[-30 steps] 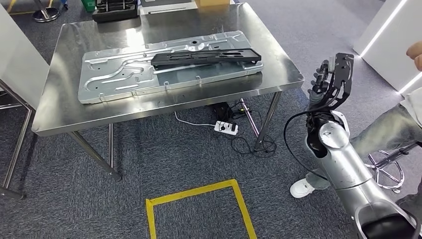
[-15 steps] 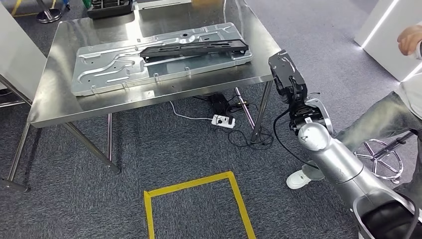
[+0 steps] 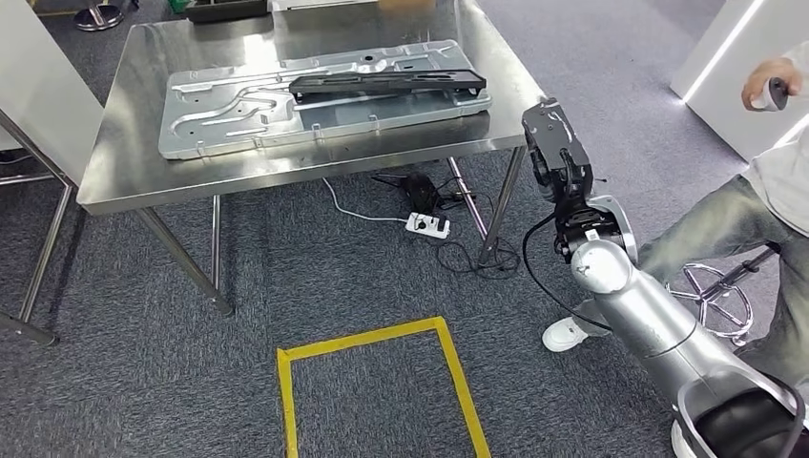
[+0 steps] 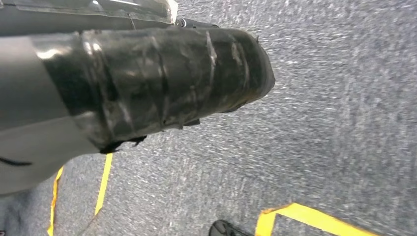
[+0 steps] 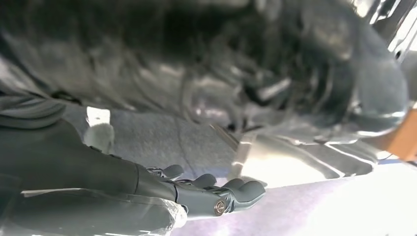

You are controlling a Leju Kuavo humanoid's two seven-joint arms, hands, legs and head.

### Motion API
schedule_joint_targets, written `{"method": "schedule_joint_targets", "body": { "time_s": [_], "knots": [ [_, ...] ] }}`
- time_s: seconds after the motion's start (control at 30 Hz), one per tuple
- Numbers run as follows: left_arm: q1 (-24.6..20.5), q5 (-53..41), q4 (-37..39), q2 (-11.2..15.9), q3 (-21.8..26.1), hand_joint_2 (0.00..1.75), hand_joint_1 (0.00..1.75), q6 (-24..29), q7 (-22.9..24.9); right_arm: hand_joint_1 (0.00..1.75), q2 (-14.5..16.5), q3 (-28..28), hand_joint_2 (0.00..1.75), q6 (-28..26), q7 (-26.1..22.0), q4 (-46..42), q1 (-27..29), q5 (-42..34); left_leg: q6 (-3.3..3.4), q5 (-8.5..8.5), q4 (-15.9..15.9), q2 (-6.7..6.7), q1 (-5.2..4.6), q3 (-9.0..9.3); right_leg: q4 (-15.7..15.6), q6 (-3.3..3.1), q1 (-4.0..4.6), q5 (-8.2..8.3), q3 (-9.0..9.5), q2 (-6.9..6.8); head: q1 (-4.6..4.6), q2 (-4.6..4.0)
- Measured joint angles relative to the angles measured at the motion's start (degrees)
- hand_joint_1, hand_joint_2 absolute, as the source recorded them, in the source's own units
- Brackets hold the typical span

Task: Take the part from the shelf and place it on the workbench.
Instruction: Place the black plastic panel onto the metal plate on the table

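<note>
A long black part [image 3: 382,83] lies on a large silver stamped panel [image 3: 238,110] on the steel workbench [image 3: 286,172]. My right hand [image 3: 551,148] is raised beside the workbench's near right corner, apart from it, and holds nothing. In the right wrist view its dark fingers [image 5: 221,192] lie loosely side by side with nothing between them, in front of the floor. The left wrist view looks down at grey carpet [image 4: 319,123], and I cannot make out my left hand's fingers there.
A person [image 3: 777,181] sits on a stool [image 3: 720,301] close to my right arm, one hand raised. A power strip [image 3: 426,225] and cables lie under the workbench. A yellow tape square [image 3: 367,337] marks the carpet in front of me.
My right hand has moved sideways and turned in towards the workbench's corner. The whole view has shifted slightly, so the camera moved. The part and panel lie as before.
</note>
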Motion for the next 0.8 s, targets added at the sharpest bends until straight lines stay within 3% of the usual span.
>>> {"method": "schedule_joint_targets", "body": {
  "time_s": [0.07, 0.1, 0.23, 0.27, 0.33, 0.4, 0.43, 0.47, 0.5, 0.57, 0.63, 0.73, 0.8],
  "knots": [
    [0.01, -0.01, 0.0, -0.07, 0.0, 0.0, 0.0, 0.02, -0.03, 0.0, 0.01, -0.01, 0.0, -1.29, -0.5, -0.02, 0.12, -0.41, -0.4, 0.24, 0.91, -0.01, -0.03, -1.11, -7.08, -0.19, 0.05, 1.55, 4.72, 0.02, -0.03, 0.0],
    [0.0, -0.01, 0.0, -0.09, 0.0, 0.0, 0.0, 0.04, -0.05, 0.0, 0.01, -0.01, 0.0, -1.66, -0.61, -0.03, 0.23, -0.56, -0.68, 0.38, 1.24, -0.02, -0.11, -1.47, -9.34, -0.43, 0.16, 1.91, 6.05, 0.07, -0.03, 0.0],
    [0.04, 0.0, 0.0, -0.11, 0.0, 0.0, 0.0, 0.08, -0.09, 0.0, 0.02, -0.01, 0.0, -2.12, -0.74, -0.04, 0.65, -0.85, -2.08, 0.84, 1.73, -0.13, -0.23, -2.39, -10.52, -2.04, 0.24, 2.78, 5.6, 0.18, -0.12, 0.0],
    [0.05, 0.0, 0.0, -0.1, 0.0, 0.0, 0.0, 0.08, -0.09, 0.0, 0.02, -0.01, 0.0, -2.13, -0.76, -0.04, 0.69, -0.88, -2.46, -0.15, 2.64, -0.17, -0.15, -2.95, -10.63, -2.53, 0.15, 3.18, 5.25, 0.12, -0.17, 0.0],
    [0.05, 0.0, 0.0, -0.09, 0.0, 0.0, 0.0, 0.08, -0.09, 0.0, 0.02, -0.01, 0.0, -2.16, -0.78, -0.04, 0.73, -0.9, -3.12, -4.32, 7.66, -0.2, 0.1, -5.03, -10.74, -3.21, 0.1, 3.96, 4.39, 0.05, -0.29, 0.0],
    [0.07, 0.01, 0.0, -0.11, 0.0, 0.0, 0.0, 0.08, -0.09, 0.0, 0.02, -0.01, 0.0, -2.16, -0.78, -0.04, 0.85, -0.9, -3.49, -8.26, 14.54, -0.19, 0.23, -7.18, -10.7, -3.42, 0.22, 4.71, 3.36, 0.04, -0.32, 0.0],
    [0.08, 0.03, 0.0, -0.14, 0.0, 0.0, 0.0, 0.08, -0.09, 0.0, 0.02, -0.01, 0.0, -2.16, -0.78, -0.04, 0.93, -0.9, -3.52, -8.8, 16.3, -0.19, 0.25, -7.33, -10.67, -3.42, 0.29, 5.08, 2.84, 0.04, -0.32, 0.0],
    [0.08, 0.05, 0.0, -0.15, 0.0, 0.0, 0.0, 0.08, -0.09, 0.0, 0.02, -0.01, 0.0, -2.17, -0.78, -0.04, 1.0, -0.9, -3.43, -8.32, 16.1, -0.2, 0.24, -6.48, -10.63, -3.41, 0.36, 5.45, 2.33, 0.05, -0.32, 0.0],
    [0.07, 0.08, 0.0, -0.17, 0.0, 0.0, 0.0, 0.08, -0.09, 0.0, 0.02, -0.01, 0.0, -2.17, -0.78, -0.04, 1.05, -0.9, -3.19, -7.07, 13.71, -0.21, 0.21, -4.54, -10.61, -3.37, 0.45, 5.78, 1.91, 0.06, -0.33, 0.0],
    [-0.03, 0.09, 0.0, -0.09, 0.0, 0.0, 0.0, 0.08, -0.09, 0.0, 0.02, -0.01, 0.0, -2.2, -0.78, -0.04, 1.06, -0.9, -2.31, -4.97, 5.73, -0.27, -0.05, 0.93, -10.6, -3.16, 0.61, 6.41, 1.3, 0.07, -0.29, 0.0],
    [-0.12, 0.09, 0.0, 0.04, 0.0, 0.0, 0.0, 0.08, -0.1, 0.0, 0.03, -0.01, 0.0, -2.25, -0.8, -0.04, 1.04, -0.9, -1.57, -4.22, 0.69, -0.33, -0.51, 3.94, -10.83, -2.61, 0.54, 7.08, 1.14, 0.01, -0.29, 0.0],
    [-0.2, 0.08, 0.0, 0.1, 0.0, 0.0, 0.0, 0.07, -0.13, 0.0, 0.04, -0.01, 0.0, -3.0, -1.58, -0.04, 1.12, -0.85, -0.78, -3.11, -0.92, -0.22, -0.69, 3.93, -11.4, -1.51, 0.32, 7.83, 1.13, -0.03, -0.44, 0.0],
    [-0.18, 0.06, 0.0, 0.07, 0.0, 0.0, 0.0, 0.02, -0.17, 0.0, 0.03, -0.13, 0.0, -4.07, -2.63, -0.02, 1.25, -0.84, 0.05, -1.83, -1.94, 0.01, -0.39, 3.74, -9.5, -1.05, 0.32, 5.51, 0.33, 0.04, -0.27, 0.01]
  ]
}}
